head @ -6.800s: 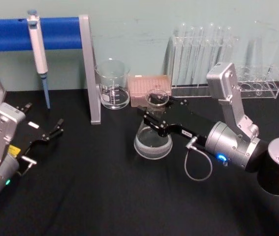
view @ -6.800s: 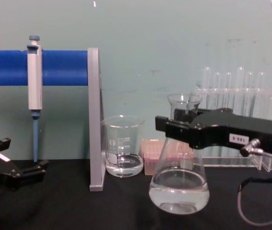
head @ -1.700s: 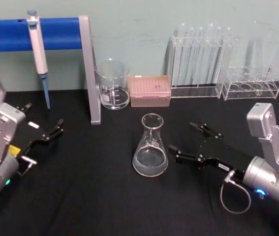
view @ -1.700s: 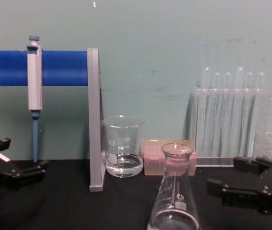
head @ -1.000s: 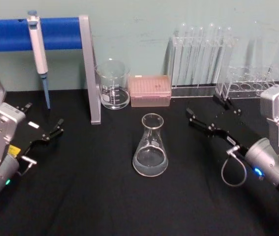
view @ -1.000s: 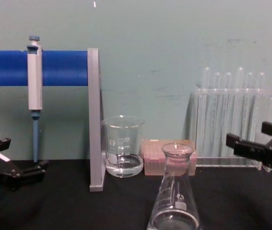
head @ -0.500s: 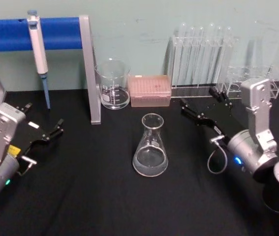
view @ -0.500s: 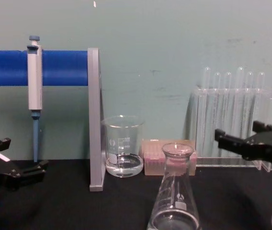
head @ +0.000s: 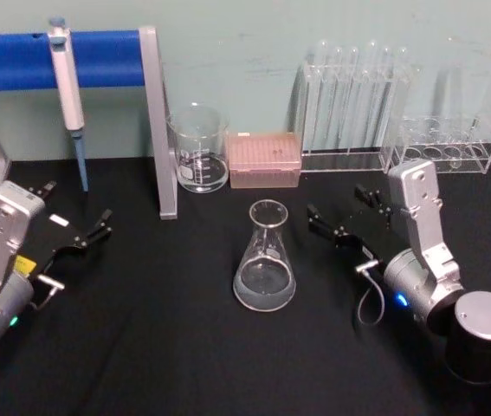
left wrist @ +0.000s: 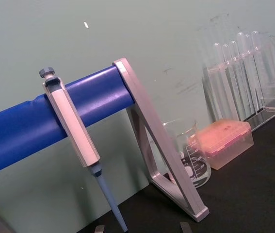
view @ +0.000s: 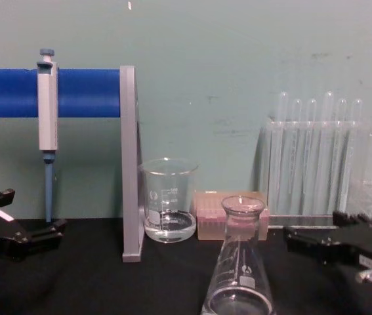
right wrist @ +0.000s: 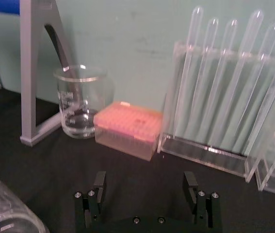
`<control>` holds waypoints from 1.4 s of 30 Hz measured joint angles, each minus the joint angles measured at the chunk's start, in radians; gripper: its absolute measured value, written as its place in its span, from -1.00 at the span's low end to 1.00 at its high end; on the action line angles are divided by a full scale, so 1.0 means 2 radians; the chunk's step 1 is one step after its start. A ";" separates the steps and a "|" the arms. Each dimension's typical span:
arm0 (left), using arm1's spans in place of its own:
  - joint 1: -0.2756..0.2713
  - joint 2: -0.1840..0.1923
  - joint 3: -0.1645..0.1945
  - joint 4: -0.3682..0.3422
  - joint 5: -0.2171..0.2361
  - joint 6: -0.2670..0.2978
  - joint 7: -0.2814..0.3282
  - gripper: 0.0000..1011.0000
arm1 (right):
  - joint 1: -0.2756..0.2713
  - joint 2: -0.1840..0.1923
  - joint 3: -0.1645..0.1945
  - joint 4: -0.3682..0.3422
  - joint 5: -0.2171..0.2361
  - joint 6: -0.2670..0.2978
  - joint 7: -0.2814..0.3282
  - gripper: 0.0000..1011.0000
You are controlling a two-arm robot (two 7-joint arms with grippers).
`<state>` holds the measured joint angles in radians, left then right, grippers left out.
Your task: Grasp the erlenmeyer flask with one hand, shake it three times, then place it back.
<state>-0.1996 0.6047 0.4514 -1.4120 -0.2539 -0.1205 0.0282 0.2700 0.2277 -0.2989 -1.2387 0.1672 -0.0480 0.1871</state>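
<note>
The erlenmeyer flask [head: 265, 260] stands upright on the black table, centre front, with a little clear liquid in its base; nothing touches it. It also rises at the bottom of the chest view [view: 239, 262] and at a corner of the right wrist view [right wrist: 1, 208]. My right gripper [head: 334, 202], the hand, hovers open just right of the flask and apart from it, its fingers pointing toward the back left. In the chest view the right gripper [view: 313, 230] sits low, to the flask's right. My left gripper [head: 79, 201] rests open at the far left.
A glass beaker [head: 199, 149] and a pink tip box [head: 264, 159] stand behind the flask. Test tube racks [head: 353, 113] line the back right. A pipette [head: 66, 87] hangs on the blue bar stand [head: 106, 58], whose grey leg [head: 160, 130] stands left of the beaker.
The right gripper, shut on the raised flask 6.8 s ago, has let it go on the table. It has since drawn back right, and now sits lower and farther back. The left arm is still.
</note>
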 joint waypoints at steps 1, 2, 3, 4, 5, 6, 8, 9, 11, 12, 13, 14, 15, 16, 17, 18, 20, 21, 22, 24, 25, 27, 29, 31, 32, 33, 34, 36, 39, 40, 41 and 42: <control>0.000 0.000 0.000 0.000 0.000 0.000 0.000 0.98 | 0.000 0.000 0.000 0.000 0.000 0.000 0.000 0.98; 0.000 0.000 0.000 0.000 0.000 0.000 0.000 0.98 | 0.000 -0.002 0.000 0.004 -0.003 0.002 0.000 0.98; 0.000 0.000 0.000 0.000 0.000 0.000 0.000 0.98 | 0.000 -0.003 0.001 0.007 -0.005 0.005 0.000 0.98; 0.000 0.000 0.000 0.000 0.000 0.000 0.000 0.98 | 0.000 -0.003 0.001 0.008 -0.007 0.006 0.000 0.98; 0.000 0.000 0.000 0.000 0.000 0.000 0.000 0.98 | -0.001 -0.004 0.002 0.009 -0.008 0.008 0.000 0.98; 0.000 0.000 0.000 0.000 0.000 0.000 0.000 0.98 | -0.001 -0.004 0.002 0.009 -0.009 0.009 0.001 0.98; 0.000 0.000 0.000 0.000 0.000 0.000 0.000 0.98 | -0.002 -0.005 0.004 0.011 -0.013 0.012 0.002 0.98; 0.000 0.000 0.000 0.000 0.000 0.000 0.000 0.98 | -0.002 -0.006 0.004 0.012 -0.014 0.013 0.002 0.98; 0.000 0.000 0.000 0.000 0.000 0.000 0.000 0.98 | -0.002 -0.006 0.004 0.012 -0.014 0.013 0.002 0.98; 0.000 0.000 0.000 0.000 0.000 0.000 0.000 0.98 | -0.002 -0.006 0.004 0.012 -0.014 0.013 0.002 0.98; 0.000 0.000 0.000 0.000 0.000 0.000 0.000 0.98 | -0.002 -0.006 0.004 0.012 -0.014 0.013 0.002 0.98; 0.000 0.000 0.000 0.000 0.000 0.000 0.000 0.98 | -0.002 -0.006 0.004 0.012 -0.014 0.013 0.002 0.98; 0.000 0.000 0.000 0.000 0.000 0.000 0.000 0.98 | -0.002 -0.006 0.004 0.012 -0.014 0.013 0.002 0.98; 0.000 0.000 0.000 0.000 0.000 0.000 0.000 0.98 | -0.002 -0.006 0.004 0.012 -0.014 0.013 0.002 0.98; 0.000 0.000 0.000 0.000 0.000 0.000 0.000 0.98 | -0.002 -0.006 0.004 0.012 -0.014 0.013 0.002 0.98; 0.000 0.000 0.000 0.000 0.000 0.000 0.000 0.98 | -0.002 -0.006 0.004 0.012 -0.014 0.013 0.002 0.98; 0.000 0.000 0.000 0.000 0.000 0.000 0.000 0.98 | -0.002 -0.006 0.004 0.012 -0.014 0.013 0.002 0.98; 0.000 0.000 0.000 0.000 0.000 0.000 0.000 0.98 | -0.002 -0.006 0.004 0.012 -0.014 0.013 0.002 0.98; 0.000 0.000 0.000 0.000 0.000 0.000 0.000 0.98 | -0.002 -0.006 0.004 0.012 -0.014 0.012 0.002 0.98; 0.000 0.000 0.000 0.000 0.000 0.000 0.000 0.98 | -0.002 -0.006 0.004 0.012 -0.014 0.012 0.002 0.98; 0.000 0.000 0.000 0.000 0.000 0.000 0.000 0.98 | -0.002 -0.006 0.004 0.012 -0.014 0.012 0.002 0.98; 0.000 0.000 0.000 0.000 0.000 0.000 0.000 0.98 | -0.002 -0.005 0.004 0.012 -0.014 0.012 0.002 0.98; 0.000 0.000 0.000 0.000 0.000 0.000 0.000 0.98 | -0.002 -0.005 0.003 0.012 -0.014 0.012 0.002 0.98; 0.000 0.000 0.000 0.000 0.000 0.000 0.000 0.98 | -0.002 -0.005 0.003 0.012 -0.013 0.012 0.002 0.98; 0.000 0.000 0.000 0.000 0.000 0.000 0.000 0.98 | -0.002 -0.005 0.003 0.012 -0.013 0.012 0.002 0.98; 0.000 0.000 0.000 0.000 0.000 0.000 0.000 0.98 | -0.002 -0.005 0.003 0.012 -0.013 0.012 0.002 0.98; 0.000 0.000 0.000 0.000 0.000 0.000 0.000 0.98 | -0.002 -0.005 0.003 0.012 -0.013 0.012 0.002 0.98; 0.000 0.000 0.000 0.000 0.000 0.000 0.000 0.98 | -0.002 -0.005 0.003 0.012 -0.013 0.012 0.002 0.98; 0.000 0.000 0.000 0.000 0.000 0.000 0.000 0.98 | -0.002 -0.005 0.003 0.012 -0.013 0.012 0.002 0.98; 0.000 0.000 0.000 0.000 0.000 0.000 0.000 0.98 | -0.002 -0.005 0.003 0.012 -0.013 0.012 0.002 0.98; 0.000 0.000 0.000 0.000 0.000 0.000 0.000 0.98 | -0.002 -0.005 0.003 0.012 -0.013 0.012 0.002 0.98; 0.000 0.000 0.000 0.000 0.000 0.000 0.000 0.98 | -0.002 -0.005 0.003 0.012 -0.013 0.012 0.002 0.98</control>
<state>-0.1995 0.6047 0.4514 -1.4119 -0.2539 -0.1205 0.0283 0.2663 0.2172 -0.2924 -1.2148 0.1413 -0.0247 0.1919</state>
